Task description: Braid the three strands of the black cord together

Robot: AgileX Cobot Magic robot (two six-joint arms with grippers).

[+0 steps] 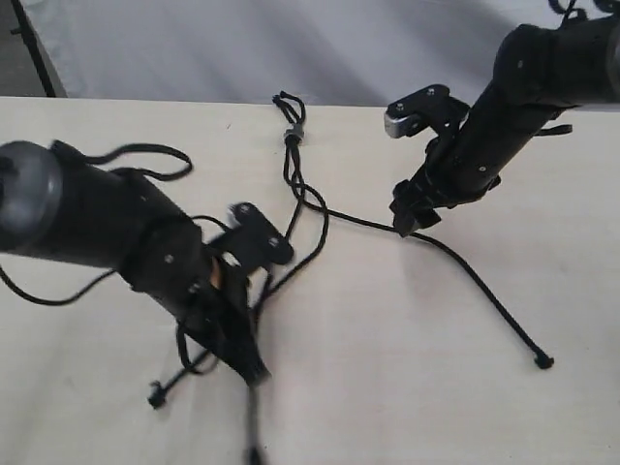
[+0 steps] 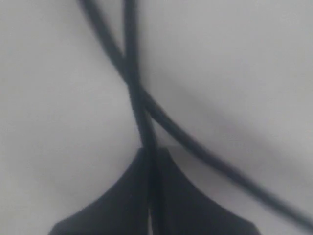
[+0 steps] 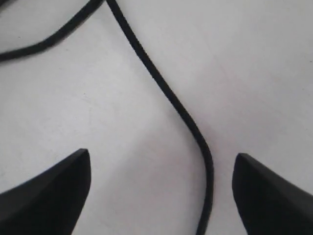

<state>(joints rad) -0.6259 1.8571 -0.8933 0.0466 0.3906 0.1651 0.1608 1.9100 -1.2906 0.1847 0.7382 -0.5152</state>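
The black cord lies on the table, its knot (image 1: 291,137) and short loop (image 1: 288,101) near the far edge. Three strands fan out toward the front. One strand (image 1: 484,291) runs right to a knotted tip (image 1: 543,362). It passes between the fingers of my right gripper (image 1: 412,223), which stands open low over it; in the right wrist view the gripper (image 3: 161,159) straddles that strand (image 3: 193,128) without touching it. My left gripper (image 1: 254,370) is shut on another strand (image 2: 138,105), which a second strand (image 2: 205,152) crosses. A further tip (image 1: 155,395) lies front left.
The pale table (image 1: 407,407) ends at a far edge just behind the loop, with a grey backdrop beyond. A thicker glossy arm cable (image 1: 145,151) loops on the left, behind the left arm.
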